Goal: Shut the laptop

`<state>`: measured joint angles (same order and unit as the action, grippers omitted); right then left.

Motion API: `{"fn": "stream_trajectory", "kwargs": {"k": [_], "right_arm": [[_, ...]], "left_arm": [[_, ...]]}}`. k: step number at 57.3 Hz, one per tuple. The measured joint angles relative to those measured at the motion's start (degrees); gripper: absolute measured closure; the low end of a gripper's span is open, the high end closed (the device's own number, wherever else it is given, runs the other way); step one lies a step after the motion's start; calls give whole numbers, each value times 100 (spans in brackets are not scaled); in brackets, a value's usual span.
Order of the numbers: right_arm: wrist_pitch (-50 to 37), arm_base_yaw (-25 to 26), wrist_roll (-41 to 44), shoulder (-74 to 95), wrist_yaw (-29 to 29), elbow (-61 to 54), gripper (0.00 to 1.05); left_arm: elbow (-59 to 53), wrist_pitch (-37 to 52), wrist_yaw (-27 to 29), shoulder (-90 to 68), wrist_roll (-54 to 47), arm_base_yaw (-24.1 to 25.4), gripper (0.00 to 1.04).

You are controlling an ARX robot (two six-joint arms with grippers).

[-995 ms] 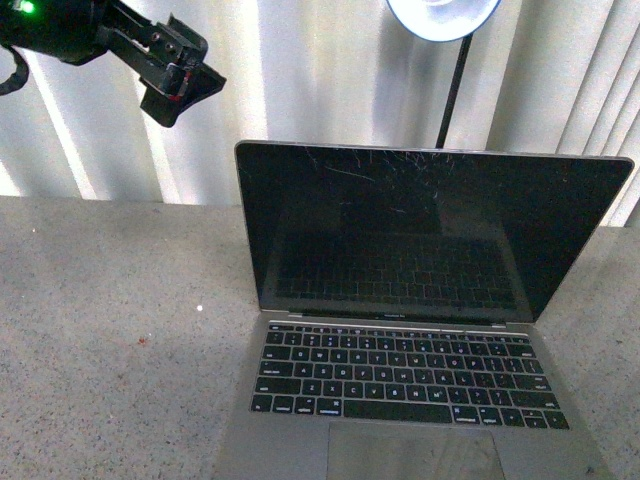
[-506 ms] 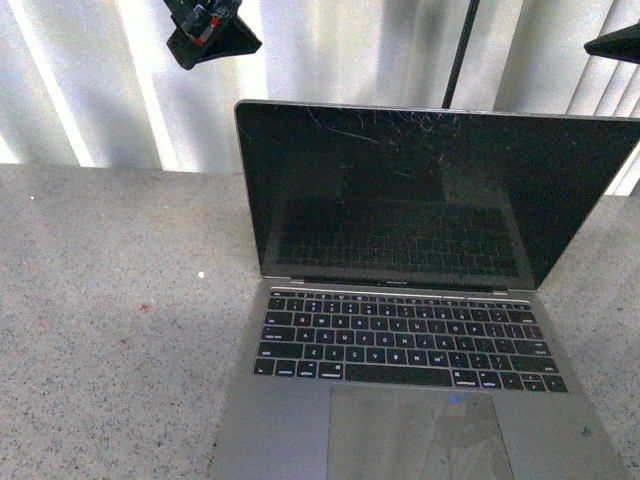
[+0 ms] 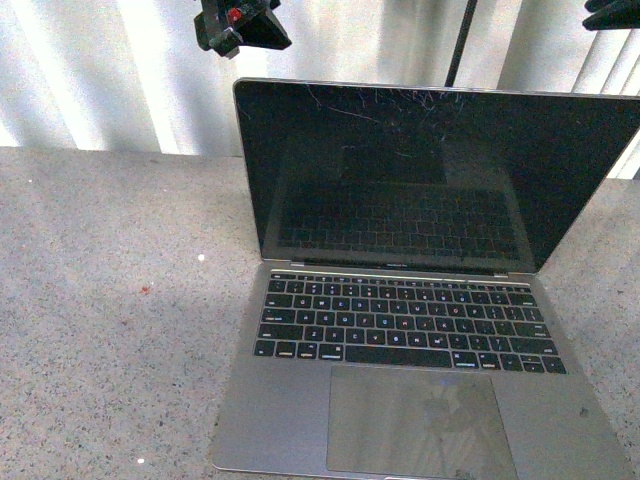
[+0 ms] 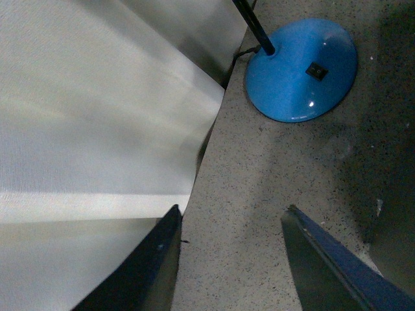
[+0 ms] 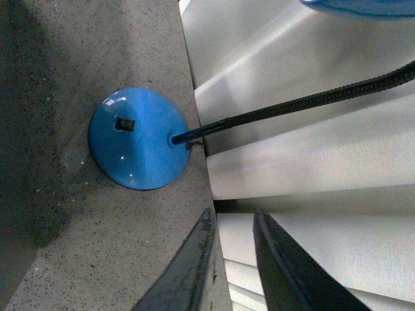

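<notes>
**Both arms close in over the screen**
The left end effector (image 3: 240, 25) has moved right from the far-left corner to just above the far left corner of the laptop (image 3: 400, 300). The right end effector (image 3: 612, 15) has entered at far right. The laptop now sits higher in the front view, showing more of its trackpad (image 3: 415, 420).

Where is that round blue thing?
The blue lamp base sits on the table behind the laptop, next to the white blinds. Only the wrist views show it.
</notes>
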<state>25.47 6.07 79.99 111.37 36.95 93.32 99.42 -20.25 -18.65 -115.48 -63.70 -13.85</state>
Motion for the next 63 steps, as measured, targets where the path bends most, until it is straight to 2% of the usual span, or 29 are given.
{"fn": "stream_trajectory", "kwargs": {"k": [4,11,12,13,29,45,63], "right_arm": [[140,-20,105,7,-11,2,102],[407,-52,245,7,-70,7,102],[459,-57,267,9,-90,13,102],[505,-61,302,9,-98,17,102],[1397,-96,732,120,-258,275,102],[1338,-157,852,221,-350,295,102],[1504,-251,850,269,-485,179,102]], "left_arm": [[0,13,-26,0,-240,0,75],[17,-90,-188,0,-544,0,95],[35,-155,-240,0,-603,-2,101],[46,-201,-271,0,-656,-4,101],[216,-748,-203,-11,-1423,-35,101],[184,-514,-59,-35,-1805,-87,101],[61,-706,44,-133,-2124,-212,101]]}}
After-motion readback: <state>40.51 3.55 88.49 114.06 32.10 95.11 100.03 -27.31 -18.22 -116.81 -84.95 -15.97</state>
